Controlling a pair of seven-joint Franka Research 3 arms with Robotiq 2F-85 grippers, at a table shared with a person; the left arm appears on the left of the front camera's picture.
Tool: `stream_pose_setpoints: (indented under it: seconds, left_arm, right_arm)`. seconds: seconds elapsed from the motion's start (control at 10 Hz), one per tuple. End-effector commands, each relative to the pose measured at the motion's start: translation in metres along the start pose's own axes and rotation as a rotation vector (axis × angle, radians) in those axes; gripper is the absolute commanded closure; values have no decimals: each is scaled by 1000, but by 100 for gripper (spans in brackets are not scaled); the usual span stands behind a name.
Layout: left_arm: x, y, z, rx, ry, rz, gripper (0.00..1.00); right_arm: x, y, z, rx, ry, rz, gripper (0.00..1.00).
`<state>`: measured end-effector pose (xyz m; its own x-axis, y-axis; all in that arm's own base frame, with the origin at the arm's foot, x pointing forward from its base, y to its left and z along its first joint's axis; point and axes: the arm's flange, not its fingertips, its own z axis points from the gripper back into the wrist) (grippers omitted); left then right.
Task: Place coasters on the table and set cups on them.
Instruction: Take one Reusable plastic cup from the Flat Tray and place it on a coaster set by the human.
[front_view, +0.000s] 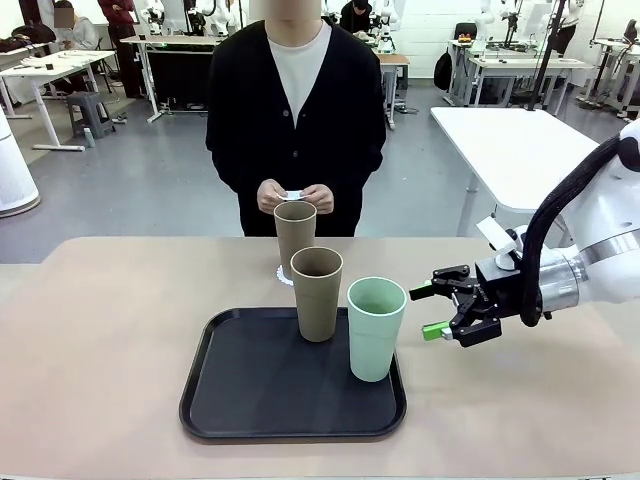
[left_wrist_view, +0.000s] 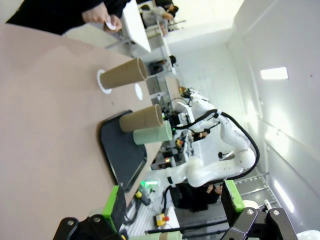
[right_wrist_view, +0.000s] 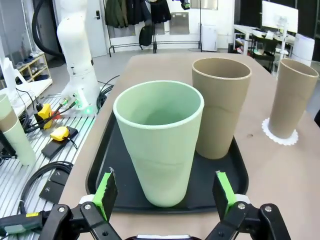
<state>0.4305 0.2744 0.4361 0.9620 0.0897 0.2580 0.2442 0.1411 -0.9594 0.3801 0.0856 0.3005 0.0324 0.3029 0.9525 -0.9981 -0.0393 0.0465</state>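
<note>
Green-padded right hand (right_wrist_view: 164, 187), spread apart, faces the matte tapered mint cup (right_wrist_view: 159, 135) on the black tray (right_wrist_view: 106, 161)

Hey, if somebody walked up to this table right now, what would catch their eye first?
Probably the pale mint green cup at the near right corner of the black tray, with the right gripper open just to its right, not touching. Next come one tan cup beside it on the tray, another tan cup beyond the tray on a lacy white coaster, and the person's hands at the far edge holding a small white disc.
</note>
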Motion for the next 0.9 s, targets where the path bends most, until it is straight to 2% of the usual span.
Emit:
stream_pose_setpoints:
  seconds: [0.0,0.3,0.4,0.5,0.8]
  left_arm:
    - [0,-2,-1,-2,2,-2,0]
    - [0,-2,-1,-2,2,-2,0]
    - [0,-2,-1,-2,2,-2,0]
    - [0,-2,-1,-2,2,-2,0]
    - [0,-2,-1,-2,2,-2,0]
  right_arm:
    - [-12,27,-13,-3,-28,28,0]
    - [-19,23,-22,-16,-13,25,0]
    - [-10,26,-20,-47,0,-22,0]
    - [-15,2,-14,28,-3,4,0]
    - [-15,2,-14,28,-3,4,0]
